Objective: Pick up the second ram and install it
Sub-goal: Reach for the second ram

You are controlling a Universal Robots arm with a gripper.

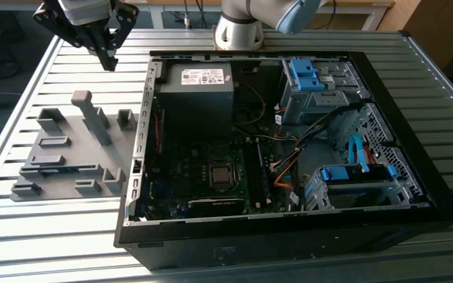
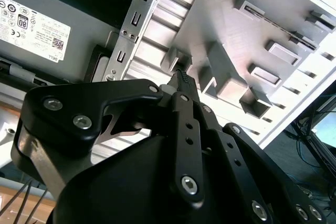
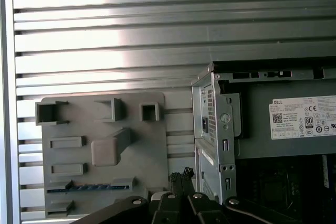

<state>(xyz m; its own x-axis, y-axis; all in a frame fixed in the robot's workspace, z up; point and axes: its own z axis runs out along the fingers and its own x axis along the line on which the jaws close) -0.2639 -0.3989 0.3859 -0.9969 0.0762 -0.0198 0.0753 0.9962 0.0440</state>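
The second ram (image 1: 59, 170) is a thin blue stick lying on edge in a slot of the grey holder tray (image 1: 69, 191), at the exterior view's left of the open computer case (image 1: 289, 227). The first wrist view shows the ram (image 3: 86, 187) as a blue strip near one end of the tray (image 3: 79, 119). My gripper (image 1: 110, 62) hangs above the table beyond the tray's far end, well apart from the ram. Its fingertips (image 2: 181, 77) are pressed together with nothing between them, and they look the same in the first wrist view (image 3: 181, 174).
The case holds a power supply (image 1: 199, 79), a motherboard with a CPU socket (image 1: 222, 175), loose cables and light-blue drive brackets (image 1: 305, 73). A tall grey post (image 1: 92, 115) rises from the tray. The case's metal side wall (image 3: 210, 129) runs right beside the tray. The slatted table (image 1: 53, 247) surrounds both.
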